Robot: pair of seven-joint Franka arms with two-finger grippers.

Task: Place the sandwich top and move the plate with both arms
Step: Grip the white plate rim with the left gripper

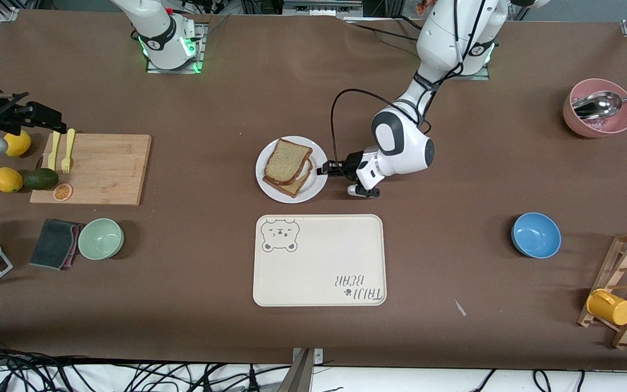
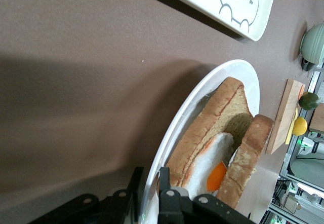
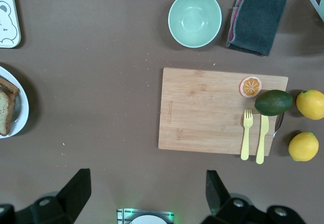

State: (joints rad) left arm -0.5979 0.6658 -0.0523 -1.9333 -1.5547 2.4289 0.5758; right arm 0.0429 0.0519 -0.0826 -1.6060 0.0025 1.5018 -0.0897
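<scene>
Brown table with plate, tray, cutting board, bowls.

You see the left gripper at the rim of the plate, which carries the sandwich top and sits just farther than the bear tray.

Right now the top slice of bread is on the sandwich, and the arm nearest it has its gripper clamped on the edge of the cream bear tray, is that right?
Not quite. The left gripper is at the rim of the white plate, with one finger on each side of that rim, not on the bear tray; the left wrist view shows it. The sandwich top does lie on the sandwich.
</scene>
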